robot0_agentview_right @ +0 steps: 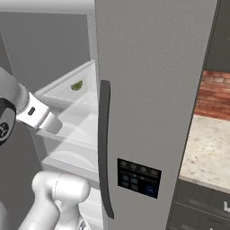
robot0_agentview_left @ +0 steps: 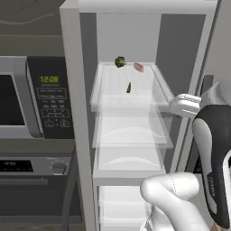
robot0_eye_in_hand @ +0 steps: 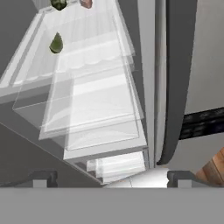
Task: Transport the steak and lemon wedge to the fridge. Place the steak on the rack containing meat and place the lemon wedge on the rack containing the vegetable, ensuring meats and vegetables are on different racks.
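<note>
White shelves fill the open fridge (robot0_agentview_left: 72, 113); its door (robot0_agentview_right: 152, 112) blocks most of the right base view. On 1 top rack (robot0_agentview_left: 101, 85) sit broccoli (robot0_agentview_left: 120, 62), pink meat (robot0_agentview_left: 138, 67) and lemon wedge (robot0_agentview_left: 129, 88). Microwave (robot0_agentview_left: 36, 97) stands left. Gripper (robot0_eye_in_hand: 111, 178), spread wide and empty, hangs outside the shelves, tips cropped.

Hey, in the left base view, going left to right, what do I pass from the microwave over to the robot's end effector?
Microwave → broccoli floret → lemon wedge → pink meat chunk → end effector.
</note>
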Tool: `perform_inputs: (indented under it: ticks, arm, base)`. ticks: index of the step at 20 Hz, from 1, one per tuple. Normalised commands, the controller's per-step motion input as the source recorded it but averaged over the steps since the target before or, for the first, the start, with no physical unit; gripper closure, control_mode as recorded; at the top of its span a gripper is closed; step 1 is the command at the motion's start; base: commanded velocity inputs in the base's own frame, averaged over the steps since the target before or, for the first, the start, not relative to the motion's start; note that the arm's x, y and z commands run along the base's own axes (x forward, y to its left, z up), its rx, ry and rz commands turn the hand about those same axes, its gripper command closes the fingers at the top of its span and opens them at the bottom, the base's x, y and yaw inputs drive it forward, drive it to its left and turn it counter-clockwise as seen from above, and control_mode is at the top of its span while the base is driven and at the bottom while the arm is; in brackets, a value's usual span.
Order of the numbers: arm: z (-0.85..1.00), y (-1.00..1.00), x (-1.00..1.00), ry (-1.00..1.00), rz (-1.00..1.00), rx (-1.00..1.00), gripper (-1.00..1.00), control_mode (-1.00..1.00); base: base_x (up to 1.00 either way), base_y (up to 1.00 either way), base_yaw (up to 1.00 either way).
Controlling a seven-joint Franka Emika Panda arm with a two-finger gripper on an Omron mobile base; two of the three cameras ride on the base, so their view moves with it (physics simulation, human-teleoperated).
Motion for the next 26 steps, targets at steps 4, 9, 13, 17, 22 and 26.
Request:
perform_inputs:
  ticks: [4, 9, 13, 17, 22, 26]
  arm:
    - [0.13, -0.25, -0.33, -0.19, 0.0, -0.03, -1.0, -1.0]
    - [0.01, -0.12, -0.2, -0.04, 0.0, 0.0, -1.0, 1.0]
    - [0.0, 0.0, 0.0, 0.0, 0.0, 0.0, -1.0, 1.0]
    - [0.0, 0.0, 0.0, 0.0, 0.0, 0.0, -1.0, 1.0]
    - [0.0, 0.0, 0.0, 0.0, 0.0, 0.0, -1.0, 1.0]
    - [0.0, 0.0, 0.0, 0.0, 0.0, 0.0, -1.0, 1.0]
  base:
    - [0.0, 0.0, 0.0]
    - [-0.8, -0.62, 0.0]
    - [-1.0, -0.85, -0.04]
    - [-0.48, -0.86, -0.52]
    - [0.0, -0.1, -0.98]
    - [0.0, -0.04, -0.99]
